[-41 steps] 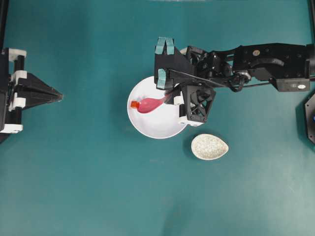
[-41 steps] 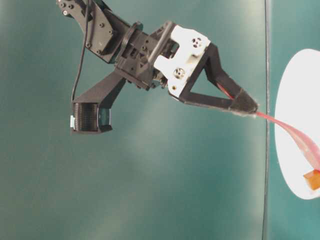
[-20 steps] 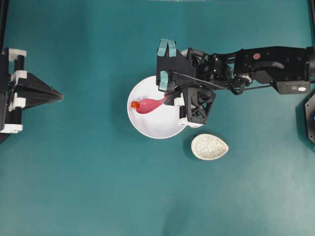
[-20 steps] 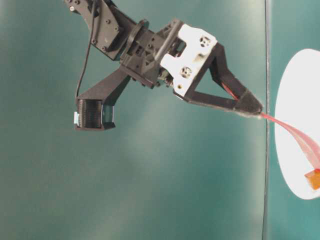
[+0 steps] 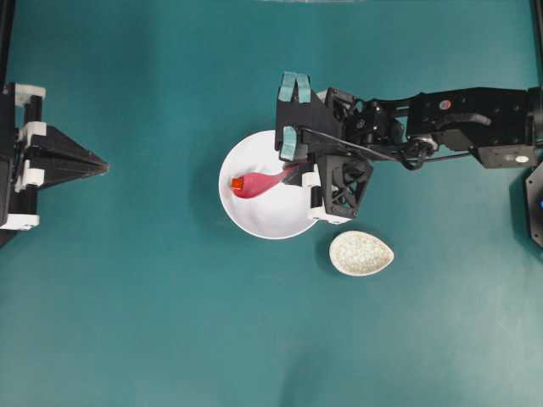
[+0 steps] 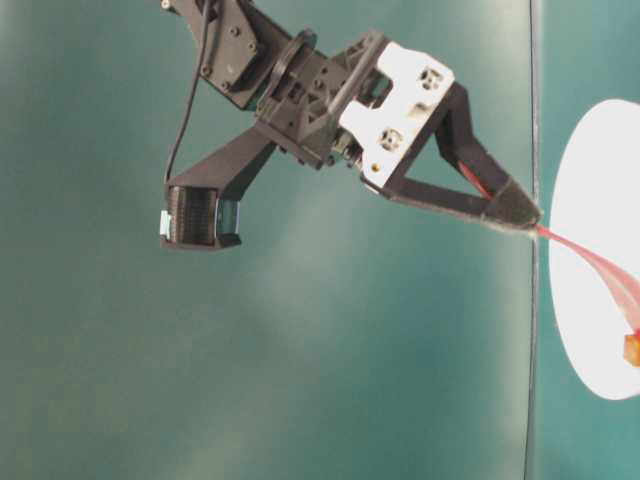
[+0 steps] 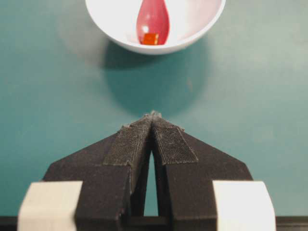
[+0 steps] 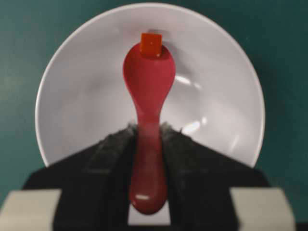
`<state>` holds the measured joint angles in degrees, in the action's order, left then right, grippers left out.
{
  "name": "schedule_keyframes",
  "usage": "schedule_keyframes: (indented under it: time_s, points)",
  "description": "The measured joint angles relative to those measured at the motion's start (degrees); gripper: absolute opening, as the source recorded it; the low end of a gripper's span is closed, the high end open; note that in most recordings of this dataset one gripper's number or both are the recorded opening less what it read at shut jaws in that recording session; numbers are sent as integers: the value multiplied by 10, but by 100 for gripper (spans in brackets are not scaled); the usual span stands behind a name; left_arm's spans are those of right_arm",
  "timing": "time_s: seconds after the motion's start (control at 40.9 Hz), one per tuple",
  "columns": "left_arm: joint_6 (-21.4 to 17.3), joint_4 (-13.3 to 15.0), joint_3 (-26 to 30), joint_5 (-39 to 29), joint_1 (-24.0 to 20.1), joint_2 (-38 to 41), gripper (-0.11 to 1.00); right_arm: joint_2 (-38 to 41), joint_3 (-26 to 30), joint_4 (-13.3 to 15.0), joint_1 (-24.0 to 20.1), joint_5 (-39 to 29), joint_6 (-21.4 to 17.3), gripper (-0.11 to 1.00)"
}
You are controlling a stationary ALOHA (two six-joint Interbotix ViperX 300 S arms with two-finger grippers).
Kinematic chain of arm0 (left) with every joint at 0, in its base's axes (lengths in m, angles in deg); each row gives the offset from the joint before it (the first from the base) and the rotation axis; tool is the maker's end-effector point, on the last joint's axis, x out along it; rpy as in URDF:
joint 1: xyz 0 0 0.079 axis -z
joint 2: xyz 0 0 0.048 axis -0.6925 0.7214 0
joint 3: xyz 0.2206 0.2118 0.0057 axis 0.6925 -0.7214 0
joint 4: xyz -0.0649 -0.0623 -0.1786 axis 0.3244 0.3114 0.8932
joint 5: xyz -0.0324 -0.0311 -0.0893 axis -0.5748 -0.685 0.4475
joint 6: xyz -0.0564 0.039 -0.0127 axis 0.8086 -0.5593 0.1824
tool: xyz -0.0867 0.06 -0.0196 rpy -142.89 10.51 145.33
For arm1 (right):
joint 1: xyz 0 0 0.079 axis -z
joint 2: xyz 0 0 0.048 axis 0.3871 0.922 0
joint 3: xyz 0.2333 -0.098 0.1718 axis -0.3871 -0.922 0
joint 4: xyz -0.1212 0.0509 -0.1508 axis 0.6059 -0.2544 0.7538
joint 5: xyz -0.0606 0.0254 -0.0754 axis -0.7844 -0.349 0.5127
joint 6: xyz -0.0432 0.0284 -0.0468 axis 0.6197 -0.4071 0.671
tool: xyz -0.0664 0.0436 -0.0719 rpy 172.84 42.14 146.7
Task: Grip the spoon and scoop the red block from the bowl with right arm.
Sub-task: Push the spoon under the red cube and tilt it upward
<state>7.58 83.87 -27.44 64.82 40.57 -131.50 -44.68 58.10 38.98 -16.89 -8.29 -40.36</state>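
The flat teal desk (image 5: 170,322) carries everything here. Over its right half reaches the right arm (image 5: 458,127), black with white brackets and teal tape patches. Since a second ago it has drawn back a little toward its own base in the overhead view; in the table-level view the wrist sits higher and further right.

The large round plain white bowl (image 5: 254,219) has not shifted. Inside it the glossy pink-red soup spoon (image 5: 259,181) has slid a little with the arm, its oval scoop now nearer the left wall of the bowl than before. The right fingers (image 8: 120,149) are partly closed, pressing both sides of the straight handle, with the handle's end poking out behind them. The right gripper (image 5: 297,170) hangs over the bowl's right rim.

The tiny red-orange cube (image 8: 150,44) lay just off the scoop's tip, out toward the bowl's left wall, a second ago. Now it sits at the very tip of the scoop, touching it; from the left wrist view it looks to rest on the front lip of the scoop, though how far on is hard to tell.

The left gripper (image 7: 153,118) has stayed parked at the left edge, well apart from the bowl, its fingers pressed together on nothing.

A small speckled beige teardrop dish (image 5: 361,253) lies just beside the bowl, below the right arm, clear of the spoon's path.
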Motion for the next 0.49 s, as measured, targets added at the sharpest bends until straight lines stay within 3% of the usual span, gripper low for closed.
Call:
schedule_keyframes:
  time_s: [0.49]
  points:
    - [0, 0, 0, -1, 0, 0, -1, -72, -91, -5, -4, 84, -34, 24]
